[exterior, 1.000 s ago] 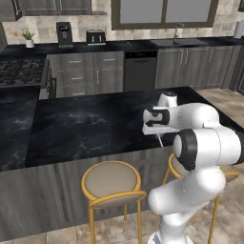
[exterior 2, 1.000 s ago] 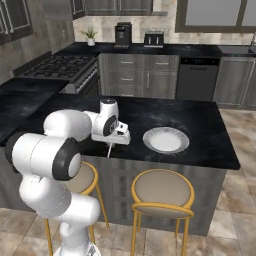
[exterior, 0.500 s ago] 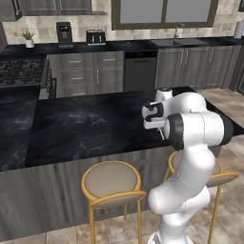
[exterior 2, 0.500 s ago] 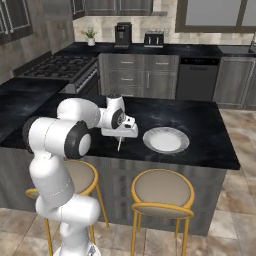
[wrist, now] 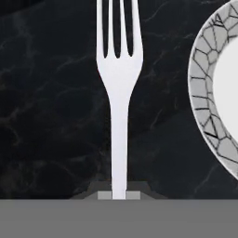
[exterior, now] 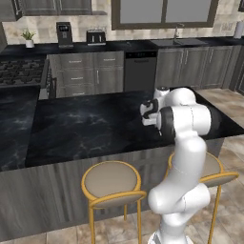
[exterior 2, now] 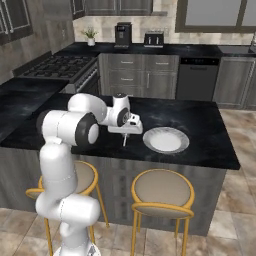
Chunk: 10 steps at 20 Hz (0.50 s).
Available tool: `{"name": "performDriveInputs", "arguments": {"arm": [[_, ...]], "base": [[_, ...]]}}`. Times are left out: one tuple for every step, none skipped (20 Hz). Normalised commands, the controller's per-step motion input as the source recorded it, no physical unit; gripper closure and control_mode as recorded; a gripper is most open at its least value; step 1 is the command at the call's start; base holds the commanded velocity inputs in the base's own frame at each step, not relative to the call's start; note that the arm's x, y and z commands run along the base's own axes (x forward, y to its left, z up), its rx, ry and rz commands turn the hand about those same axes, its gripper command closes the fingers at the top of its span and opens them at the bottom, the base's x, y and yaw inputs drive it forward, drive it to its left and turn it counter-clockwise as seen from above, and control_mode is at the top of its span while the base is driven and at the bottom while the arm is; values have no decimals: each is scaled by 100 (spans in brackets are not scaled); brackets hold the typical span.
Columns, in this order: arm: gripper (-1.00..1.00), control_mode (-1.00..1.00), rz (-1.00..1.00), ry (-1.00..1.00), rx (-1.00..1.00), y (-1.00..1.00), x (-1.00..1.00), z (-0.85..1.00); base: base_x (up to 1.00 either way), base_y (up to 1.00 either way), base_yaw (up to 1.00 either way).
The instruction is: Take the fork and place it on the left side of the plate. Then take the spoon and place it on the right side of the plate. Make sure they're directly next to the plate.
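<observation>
Black marble counter [wrist: 51, 116]: claw [wrist: 119, 195] gripping fork [wrist: 119, 93], plate [wrist: 209, 88] beside

Silver fork [wrist: 119, 93] hangs beside the white, crackle-rimmed plate [wrist: 209, 93].

The robot's arm [exterior 2: 65, 165] is built of thick, rounded, glossy white segments, swelling into bulbous shells at each bend. Dark, near-black round caps and rings mark the joints [exterior: 167, 123], the largest a wide black disc at the elbow. The hand ends in a flat white block carrying the pincer [exterior 2: 124, 141], with two small light-grey tips [wrist: 104, 194].
</observation>
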Motion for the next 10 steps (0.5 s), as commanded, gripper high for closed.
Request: {"name": "performDriveInputs", "arguments": {"arm": [[100,-100,0,0,0,0,54,-44],[100,-100,0,0,0,0,49,-43],[100,-100,0,0,0,0,49,-39],[100,-100,0,0,0,0,49,-35],[100,-100,0,0,0,0,48,-34],[100,-100,0,0,0,-5,40,-31],[100,-100,0,0,0,-9,36,-28],[100,-100,0,0,0,-2,31,-24],[100,-100,0,0,0,0,33,-24],[100,-100,0,0,0,-7,32,-17]], "base": [[0,0,0],[0,0,0],[0,0,0],[0,0,0],[0,0,0],[0,0,0],[0,0,0],[0,0,0],[0,0,0],[0,0,0]]}}
